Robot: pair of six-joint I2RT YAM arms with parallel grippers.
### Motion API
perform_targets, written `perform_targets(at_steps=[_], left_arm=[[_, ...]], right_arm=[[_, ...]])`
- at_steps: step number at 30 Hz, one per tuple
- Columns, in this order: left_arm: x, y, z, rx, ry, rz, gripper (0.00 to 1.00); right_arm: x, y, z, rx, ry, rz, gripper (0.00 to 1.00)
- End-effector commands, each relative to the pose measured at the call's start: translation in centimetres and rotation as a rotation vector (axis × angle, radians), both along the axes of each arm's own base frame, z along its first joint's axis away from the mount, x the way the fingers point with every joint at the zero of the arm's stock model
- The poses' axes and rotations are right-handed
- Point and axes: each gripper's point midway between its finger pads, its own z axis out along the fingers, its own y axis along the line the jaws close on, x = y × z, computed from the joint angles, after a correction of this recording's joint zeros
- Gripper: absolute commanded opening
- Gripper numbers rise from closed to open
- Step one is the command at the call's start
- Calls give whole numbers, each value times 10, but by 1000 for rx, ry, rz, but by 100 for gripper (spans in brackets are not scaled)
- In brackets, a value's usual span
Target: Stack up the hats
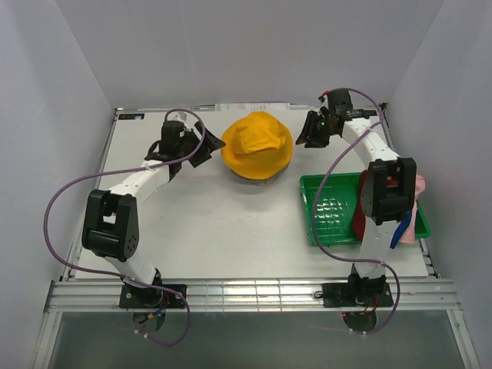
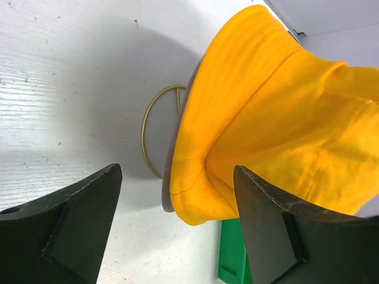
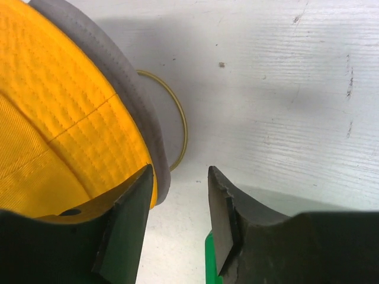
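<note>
Fingers (image 3: 127, 231) apart; perhaps grey hat (image 3: 133, 106) under yellow hat (image 1: 257, 142)

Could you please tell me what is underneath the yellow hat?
A grey hat's brim peeks out beneath the yellow hat, with a gold wire ring below. Anything else underneath is covered.

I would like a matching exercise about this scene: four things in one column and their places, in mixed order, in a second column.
1 yellow hat
2 grey hat
3 green tray
4 gold wire ring

A right side of the table
B on top of another hat
C directly under the yellow hat
D on the table, below both hats

Pairs: 1-B, 2-C, 3-A, 4-D
</note>
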Motion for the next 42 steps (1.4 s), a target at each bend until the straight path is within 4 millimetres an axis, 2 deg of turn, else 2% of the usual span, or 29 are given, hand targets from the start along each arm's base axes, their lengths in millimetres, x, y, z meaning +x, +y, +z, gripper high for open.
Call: perform_targets(at_steps=[1,2,4,5,7,8,10,11,12,16,18,19,24,25,27,30,34,35,39,42], left_arm=[[2,-2,46,-26,-116,-15,86],[4,-2,47,-29,-114,-10,86],[15,0,55,-45,-147,2,86],[21,0,49,-47,-139,5,86],[33,-1,59,-58,-162,9,85],[43,-4,60,-56,-170,4,85],[52,-7,60,-55,-177,-4,85],[57,-10,50,-55,-160,-17,85],[64,-12,56,-56,-180,-21,85],[78,-18,37,-55,-143,-36,84],[82,-20,24,-55,-120,-47,83],[84,-21,22,-55,-124,-53,83],[80,-26,9,-74,-114,-80,80],[79,-26,12,-79,-124,-81,78],[73,-25,4,-77,-108,-82,75],[64,-23,-3,-71,-97,-86,65],[54,-23,-7,-74,-87,-91,52],[53,-22,-7,-79,-85,-92,44],[43,-21,-1,-90,-97,-89,27],[36,-19,-1,-94,-100,-89,21]], right_arm=[[-2,10,34,28,-73,27,49],[-6,12,47,31,-102,33,50],[-13,17,58,21,-125,38,55],[-18,17,74,24,-158,37,56],[-27,19,83,31,-173,34,60],[-32,20,99,44,-212,36,62],[-43,27,105,48,-222,47,64],[-47,28,114,48,-243,52,64],[-51,31,116,47,-243,59,66],[-58,51,128,44,-261,98,68],[-58,57,125,27,-252,111,69],[-60,63,124,9,-247,118,70],[-46,77,121,-59,-254,129,73],[-42,79,111,-80,-236,130,73],[-38,81,112,-89,-239,134,73],[-32,80,107,-107,-239,124,70],[-24,77,101,-139,-236,109,58],[-23,77,101,-139,-237,109,56],[-18,79,100,-145,-245,110,40],[-14,82,100,-137,-260,124,34]])
